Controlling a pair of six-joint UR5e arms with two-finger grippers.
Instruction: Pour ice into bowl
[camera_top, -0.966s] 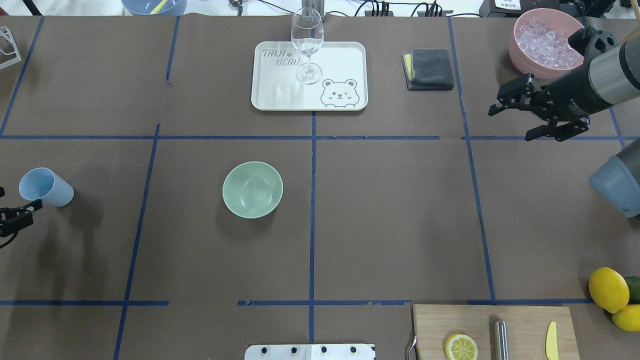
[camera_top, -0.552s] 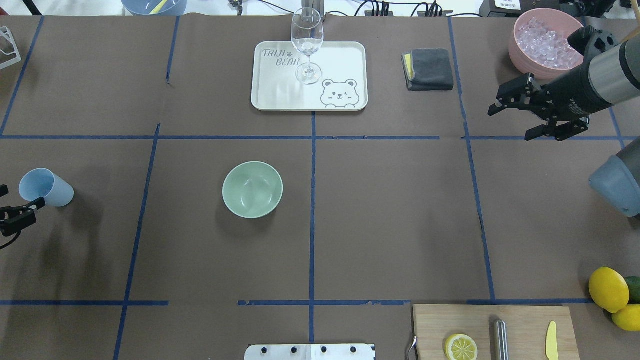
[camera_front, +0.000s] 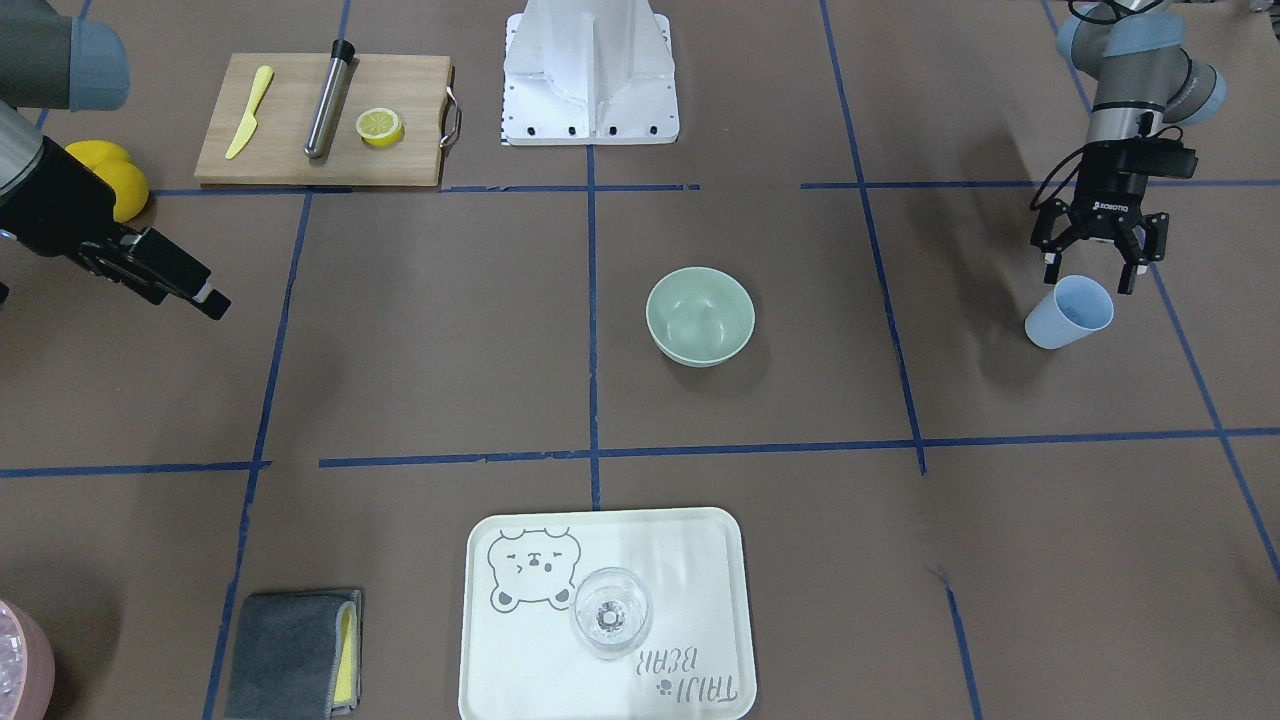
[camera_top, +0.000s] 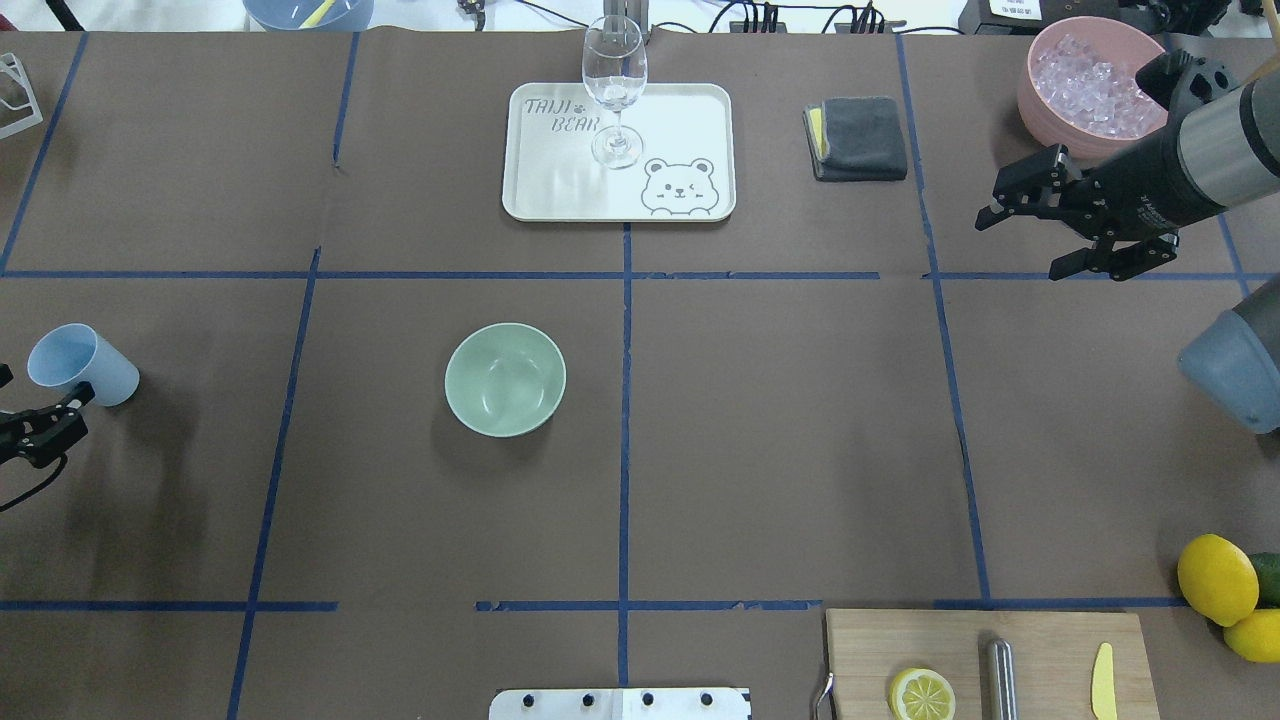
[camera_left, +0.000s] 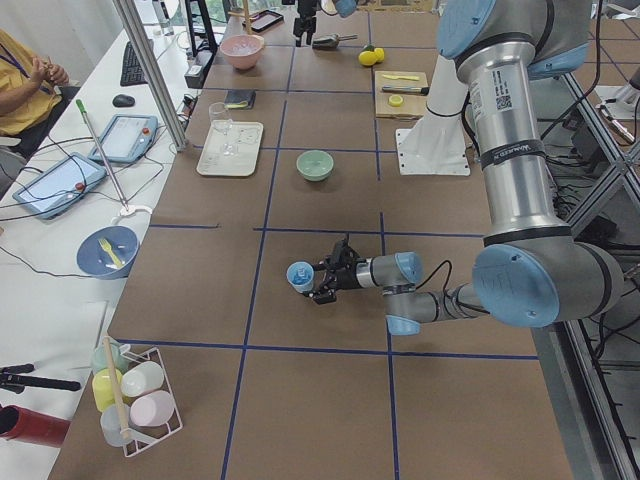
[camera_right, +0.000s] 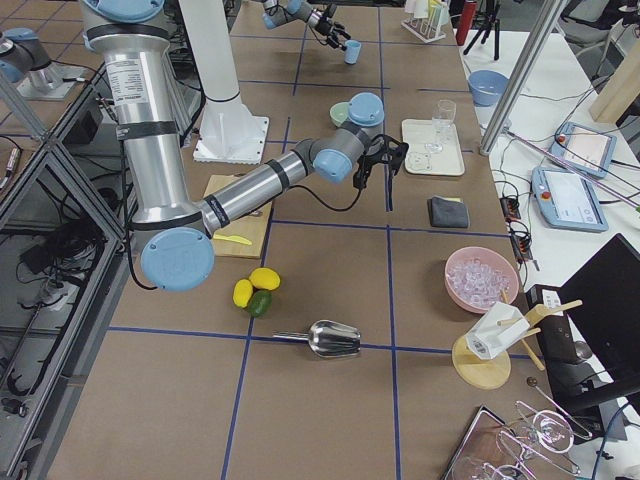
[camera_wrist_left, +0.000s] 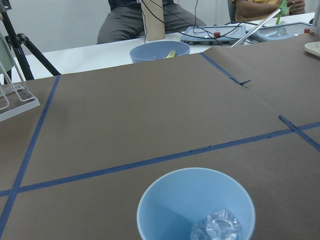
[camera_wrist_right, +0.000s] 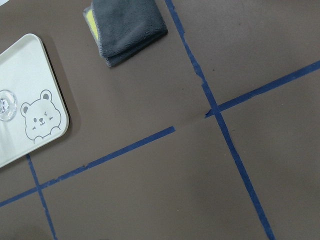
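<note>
Overhead view: the bowl (camera_top: 505, 379) stands left of centre on the bench (camera_top: 780, 430). It is well apart from the blue cup (camera_top: 80, 365) at the left edge, which holds the ice (camera_wrist_left: 216, 227) in its bottom. The left gripper (camera_front: 1090, 268) has its fingers spread wide astride the cup's rim, though whether they press it cannot be told. The right gripper (camera_top: 1020, 243), fingers likewise wide, hangs over the bench at upper right, near the pink tub (camera_top: 1035, 115).
</note>
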